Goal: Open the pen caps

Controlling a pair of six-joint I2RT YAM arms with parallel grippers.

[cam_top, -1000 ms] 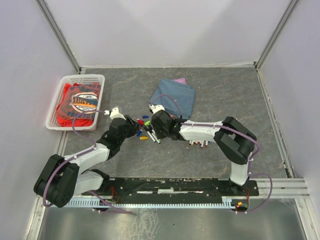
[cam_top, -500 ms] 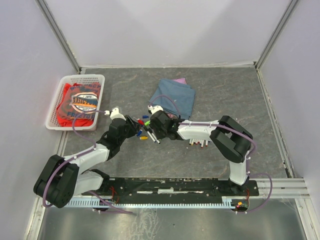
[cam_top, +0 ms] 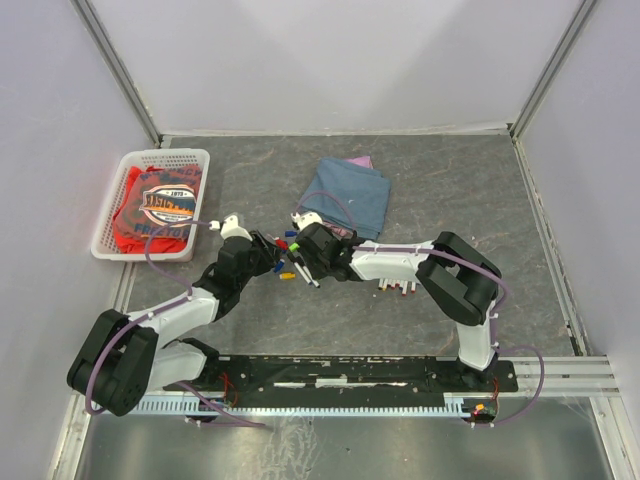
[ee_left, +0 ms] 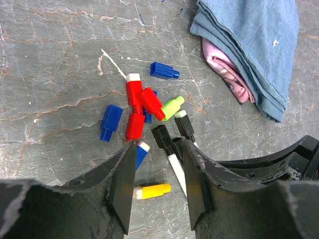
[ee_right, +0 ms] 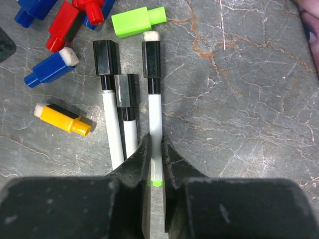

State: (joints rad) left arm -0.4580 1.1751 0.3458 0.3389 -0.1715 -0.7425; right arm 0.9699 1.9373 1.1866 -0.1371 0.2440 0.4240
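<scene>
Several loose pen caps lie in a cluster: red (ee_left: 133,92), blue (ee_left: 163,71), green (ee_right: 137,22) and yellow (ee_right: 61,118). Three white pens with black ends lie side by side just below them. My right gripper (ee_right: 156,152) is shut on the barrel of the rightmost pen (ee_right: 154,119), close to its green tail end. The two other pens (ee_right: 112,129) lie just left of it, untouched. My left gripper (ee_left: 157,184) hovers open over the yellow cap (ee_left: 154,189) and a white pen barrel (ee_left: 176,172), gripping nothing. In the top view both grippers meet at the cluster (cam_top: 288,250).
A folded blue cloth (cam_top: 350,195) with a pink item (ee_left: 224,69) under it lies just behind the cluster. A white basket (cam_top: 118,170) holding a red garment stands at the left edge. Grey walls enclose the table.
My right gripper's jaws have closed onto the white pen barrel, and that arm has edged slightly left. The left gripper has stayed where it was, still open.
</scene>
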